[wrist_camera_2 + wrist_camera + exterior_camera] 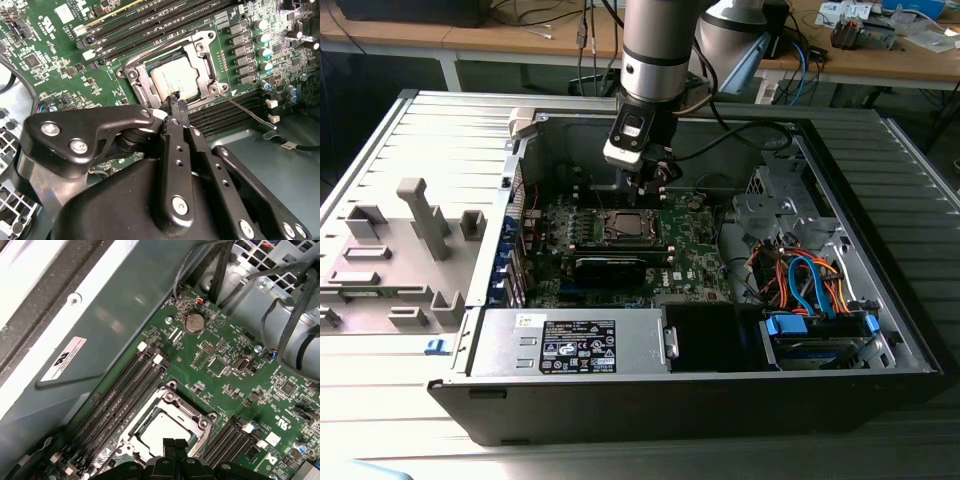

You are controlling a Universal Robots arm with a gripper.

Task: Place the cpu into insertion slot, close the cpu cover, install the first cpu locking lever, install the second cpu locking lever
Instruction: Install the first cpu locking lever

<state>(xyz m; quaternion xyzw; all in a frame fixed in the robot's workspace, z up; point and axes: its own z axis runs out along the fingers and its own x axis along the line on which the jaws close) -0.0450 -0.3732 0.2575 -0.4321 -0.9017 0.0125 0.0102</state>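
Setting: ribbed grey bench (380, 140) carrying an open computer case (680, 400), its green circuit board (695, 250) facing up.
Gripper: the gripper (175, 100) hangs low over the board, fingers pressed together, with nothing visible between them.
Cpu: the cpu (175, 80) lies flat in the insertion slot (623, 226), silvery face up.
Cover: the cpu cover (202, 47) lies down around the chip, its window framing the metal face.
Free lever: a thin wire locking lever (247, 111) stands out from the socket's corner; judged unlatched.
Key relation: in the second wrist view the gripper's tips sit at the socket's near rim, and the free lever's root lies just beside them. Its long axis slants away from the tips across the board. Whether the tips touch the rim cannot be told.
Exterior placement: the gripper stands close to the socket, on its far side in the exterior view.
Progress (judged): chip seated and cover shut; at least one lever not yet secured.
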